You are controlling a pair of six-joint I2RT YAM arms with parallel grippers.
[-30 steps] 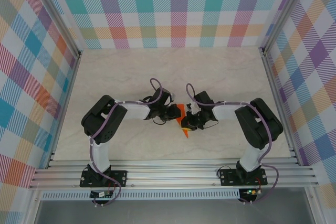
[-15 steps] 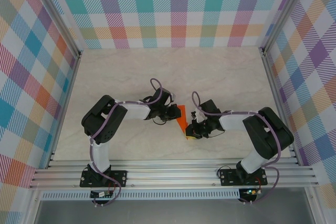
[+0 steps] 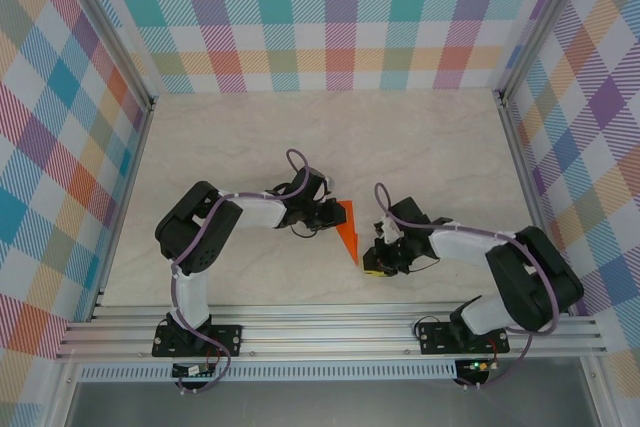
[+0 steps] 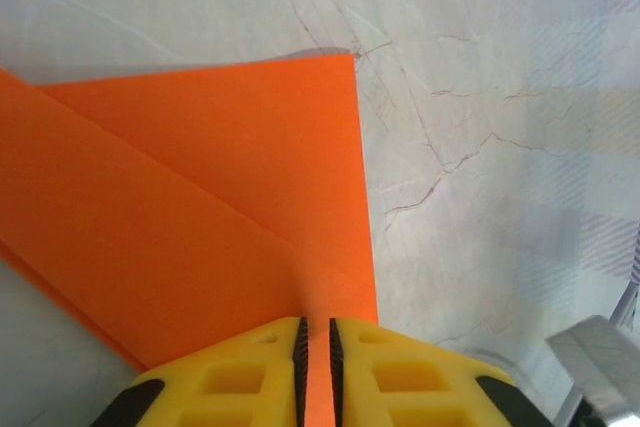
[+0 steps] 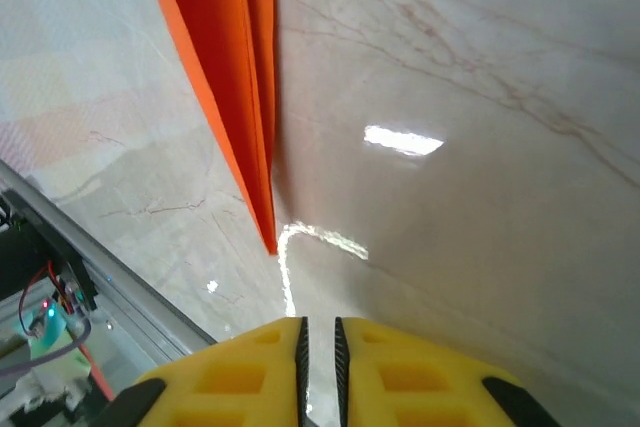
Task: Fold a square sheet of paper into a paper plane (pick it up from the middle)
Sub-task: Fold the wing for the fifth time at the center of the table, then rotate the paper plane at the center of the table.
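Two grippers, left gripper (image 4: 317,337) just over the paper plane (image 3: 348,230), right gripper (image 5: 319,327) closed, just short of its tip

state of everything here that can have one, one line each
orange paper: folded into a narrow pointed shape, layers overlapping, no edge clamped
left pincer: slightly open over the orange paper
right pincer: shut, holding nothing, apart from the paper's tip
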